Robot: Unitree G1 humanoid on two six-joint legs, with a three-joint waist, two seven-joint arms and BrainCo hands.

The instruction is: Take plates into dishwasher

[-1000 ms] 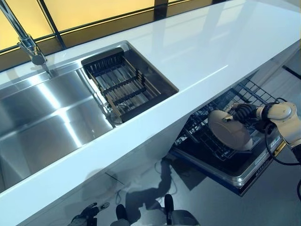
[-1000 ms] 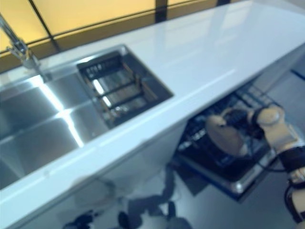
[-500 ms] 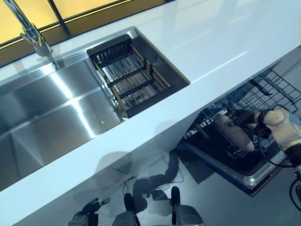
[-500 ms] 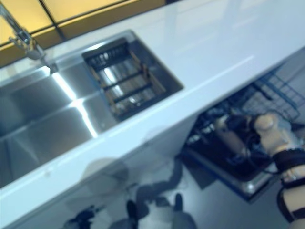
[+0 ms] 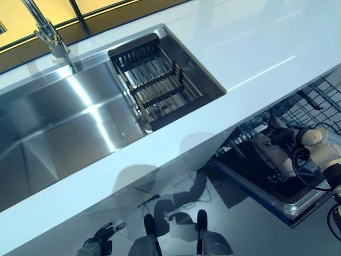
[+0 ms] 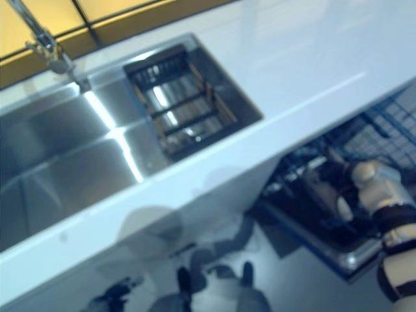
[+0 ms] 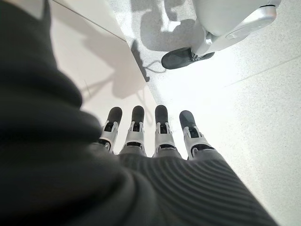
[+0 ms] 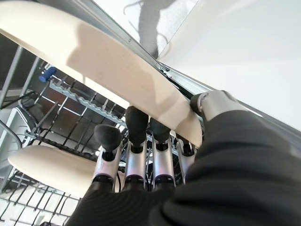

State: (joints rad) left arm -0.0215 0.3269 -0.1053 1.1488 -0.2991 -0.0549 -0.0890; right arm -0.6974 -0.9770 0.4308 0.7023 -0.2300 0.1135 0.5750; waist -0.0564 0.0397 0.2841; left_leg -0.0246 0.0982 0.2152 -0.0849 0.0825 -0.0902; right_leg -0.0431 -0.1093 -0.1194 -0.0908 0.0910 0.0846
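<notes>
My right hand is shut on a beige plate, thumb on one face and fingers on the other. It holds the plate nearly on edge in the lower rack of the open dishwasher under the counter. A second beige plate stands in the rack's tines beside it. My left hand hangs low near the floor, open and empty, fingers straight.
White counter runs above the dishwasher. A steel sink holds a dark wire drainer basket, with a faucet behind. The pulled-out lower wire rack is on the right.
The camera has shifted. My right hand has turned the plate from face-on to nearly edge-on and lowered it deeper into the lower rack. The left hand has stayed low.
</notes>
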